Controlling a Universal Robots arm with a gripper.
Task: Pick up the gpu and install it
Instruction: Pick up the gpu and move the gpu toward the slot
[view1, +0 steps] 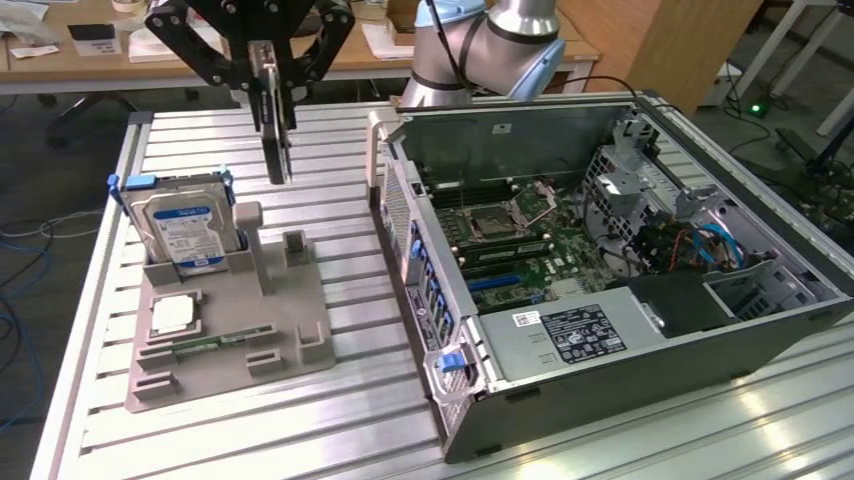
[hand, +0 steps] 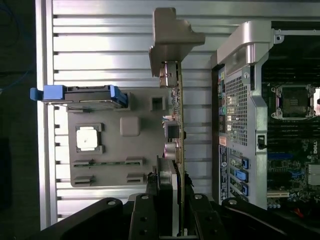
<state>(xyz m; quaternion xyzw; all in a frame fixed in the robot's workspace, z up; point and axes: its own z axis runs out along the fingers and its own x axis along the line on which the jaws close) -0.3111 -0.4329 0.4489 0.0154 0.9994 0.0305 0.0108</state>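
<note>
"Where's the gripper (view1: 272, 80)?"

"Up high and pointing straight down. Its black linkages splay out to either side above the fingers."

"How are the jaws?"

"Drawn in narrow and clamped on the upper edge of the gpu (view1: 276, 135), which hangs edge-on beneath them. In the wrist view the fingers (hand: 148, 210) sit one against each face of the card, with the wrist lined up along its length."

"And the arm (view1: 487, 45)?"

"Grey with a pale blue joint cap. Its thick joint housing is to the exterior view's right of the gripper, at the back of the scene."
</note>
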